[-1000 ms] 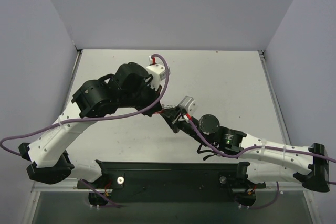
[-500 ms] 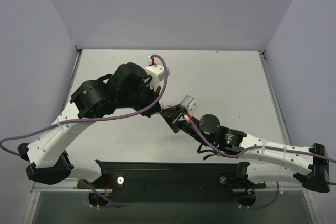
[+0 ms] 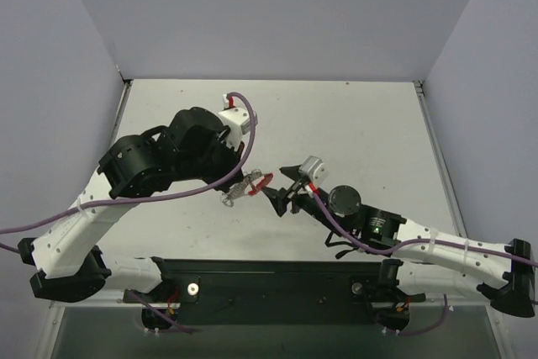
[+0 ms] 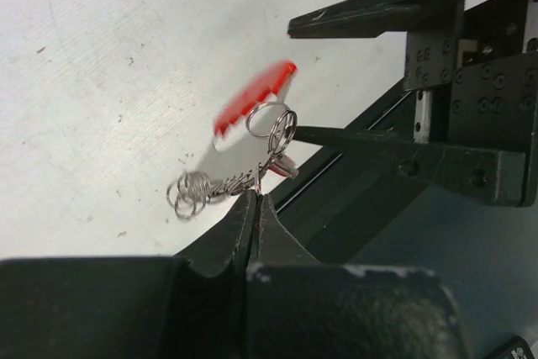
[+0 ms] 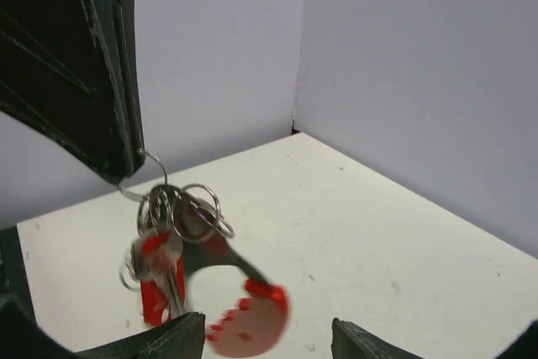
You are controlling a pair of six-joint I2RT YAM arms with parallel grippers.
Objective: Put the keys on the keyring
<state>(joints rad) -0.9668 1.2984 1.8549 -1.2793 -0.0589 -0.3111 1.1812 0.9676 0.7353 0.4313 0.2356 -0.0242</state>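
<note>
1. Now: left gripper (image 4: 255, 206) has its jaws together, pinching the keyring (image 3: 250, 182) by its silver wire rings (image 4: 192, 192).
2. Red carabiner clip (image 4: 252, 108) dangles motion-blurred at 3 o'clock of that pinch in the top view.
3. Small red key tag (image 5: 157, 287) hangs blurred within the bunch.
4. Right gripper (image 3: 278, 181) has its jaws apart, holding nothing, with the clip at its 9 o'clock.

A red keyring (image 3: 261, 180) with silver rings (image 4: 271, 121) is showing against a white, dark-speckled surface (image 3: 361, 124). Black jaws are showing, and purple cables (image 3: 253, 124) are trailing along white arms (image 3: 454, 250).
</note>
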